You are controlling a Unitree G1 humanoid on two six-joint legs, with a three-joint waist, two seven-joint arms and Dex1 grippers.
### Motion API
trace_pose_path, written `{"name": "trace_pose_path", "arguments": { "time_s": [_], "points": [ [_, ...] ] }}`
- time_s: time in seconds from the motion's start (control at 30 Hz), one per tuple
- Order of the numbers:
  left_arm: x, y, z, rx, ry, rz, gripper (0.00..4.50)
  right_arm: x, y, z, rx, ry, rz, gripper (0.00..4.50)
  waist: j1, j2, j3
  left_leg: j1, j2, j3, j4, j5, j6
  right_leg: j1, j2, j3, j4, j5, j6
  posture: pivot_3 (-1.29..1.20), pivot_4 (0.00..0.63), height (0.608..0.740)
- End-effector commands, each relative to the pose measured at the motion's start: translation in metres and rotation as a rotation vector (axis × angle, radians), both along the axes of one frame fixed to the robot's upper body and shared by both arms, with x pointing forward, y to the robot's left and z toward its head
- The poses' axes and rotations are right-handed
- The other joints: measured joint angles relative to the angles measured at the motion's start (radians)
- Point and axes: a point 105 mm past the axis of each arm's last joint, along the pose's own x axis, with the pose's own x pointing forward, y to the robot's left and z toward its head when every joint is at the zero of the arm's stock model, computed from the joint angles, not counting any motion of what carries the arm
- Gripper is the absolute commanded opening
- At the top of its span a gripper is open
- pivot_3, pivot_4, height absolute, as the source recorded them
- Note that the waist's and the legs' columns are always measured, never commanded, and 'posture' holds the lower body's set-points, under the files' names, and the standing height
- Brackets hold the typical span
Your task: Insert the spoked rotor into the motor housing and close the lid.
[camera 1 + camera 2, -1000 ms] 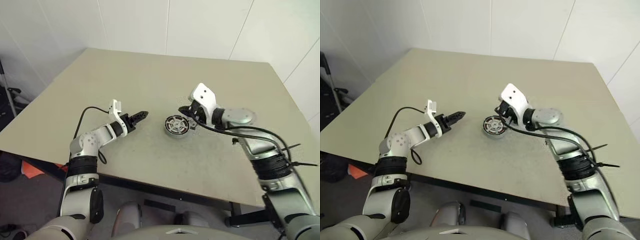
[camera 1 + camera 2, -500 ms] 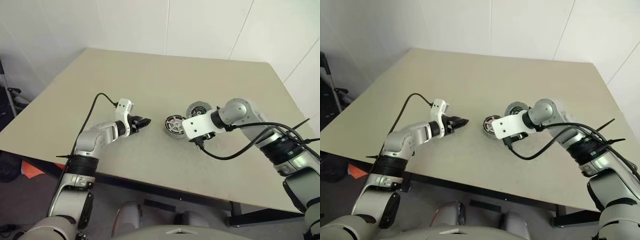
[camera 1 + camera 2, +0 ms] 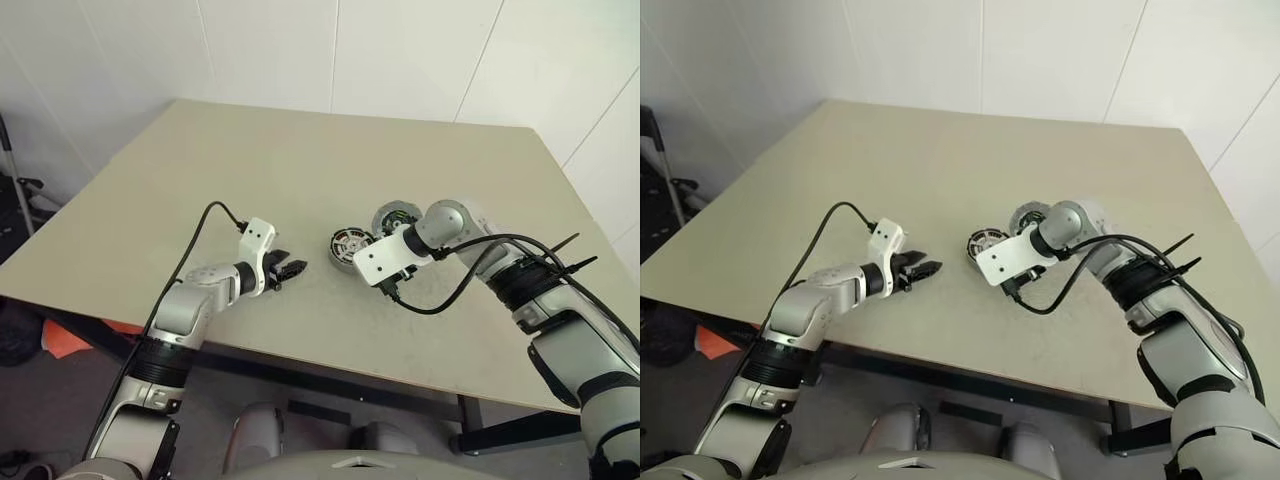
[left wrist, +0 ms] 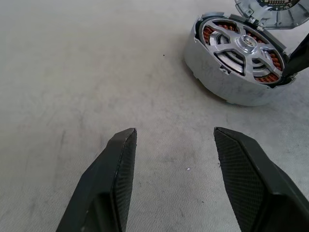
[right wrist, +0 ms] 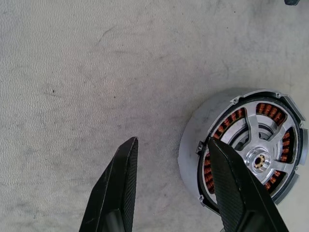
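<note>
Right wrist view: spoked rotor seated in motor housing; both hands open, empty; next, lid closing.

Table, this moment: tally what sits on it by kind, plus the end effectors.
Motor housing, with the spoked rotor already seated inside: 1
Spoked rotor: 1
Lid, lying beside the housing: 1
End effectors, left and right, both open and empty: 2
Total: 5
</note>
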Motion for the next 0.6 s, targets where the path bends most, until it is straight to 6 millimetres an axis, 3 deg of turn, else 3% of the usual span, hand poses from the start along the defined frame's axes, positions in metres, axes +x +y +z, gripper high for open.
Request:
{"name": "trace_pose_path", "arguments": {
  "time_s": [0.03, 0.4, 0.6],
  "points": [
    [0.004, -0.003, 0.015, -0.004, -0.060, -0.008, 2.69, 0.005, -0.002, 0.008, -0.007, -0.026, 0.004, 2.57, 0.000, 0.000, 0.000, 0.000, 0.000, 0.000, 0.000, 0.000, 0.000, 0.000, 0.000, 0.000, 0.000, 0.000, 0.000, 0.00, 0.000, 0.740],
    [0.003, -0.003, 0.008, 0.007, -0.039, -0.008, 2.69, 0.016, 0.002, 0.031, 0.046, -0.070, -0.020, 2.57, -0.001, 0.000, 0.000, -0.006, 0.000, 0.000, 0.000, 0.000, 0.001, -0.006, 0.000, 0.000, 0.000, 0.000, 0.000, 0.00, 0.000, 0.740],
    [0.003, -0.001, 0.006, 0.014, -0.036, 0.001, 2.69, 0.014, -0.005, 0.012, 0.016, -0.019, -0.044, 2.57, -0.001, 0.000, 0.000, -0.006, 0.000, 0.000, 0.000, 0.000, 0.001, -0.006, 0.000, 0.000, 0.000, 0.000, 0.000, 0.00, 0.000, 0.740]
  ]
}}
